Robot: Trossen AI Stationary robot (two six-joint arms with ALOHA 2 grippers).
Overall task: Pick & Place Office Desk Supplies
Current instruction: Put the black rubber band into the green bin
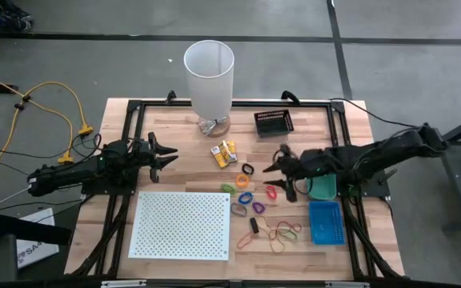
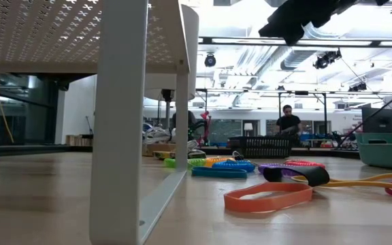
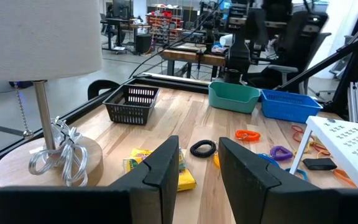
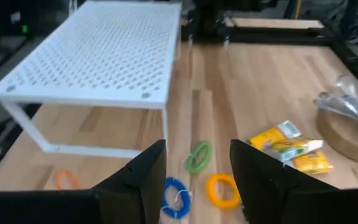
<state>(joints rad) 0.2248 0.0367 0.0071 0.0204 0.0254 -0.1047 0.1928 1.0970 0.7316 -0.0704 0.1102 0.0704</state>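
Pretty cramped in the middle. The white perforated shelf [image 1: 182, 225] fills the 7 o'clock part of the table [image 1: 166, 138], and its legs leave only a low gap underneath. At 12 the lamp [image 1: 210, 76] stands tall on its wooden base, with yellow packets [image 1: 224, 153] just below it. The black basket [image 1: 274, 122] blocks 1 o'clock; the teal bin [image 1: 323, 188] and blue tray [image 1: 325, 222] close off 4. Loops [image 1: 246, 198] and rubber bands [image 1: 282, 234] litter the 5 o'clock patch. Bare wood runs between the lamp and the shelf, toward 10.
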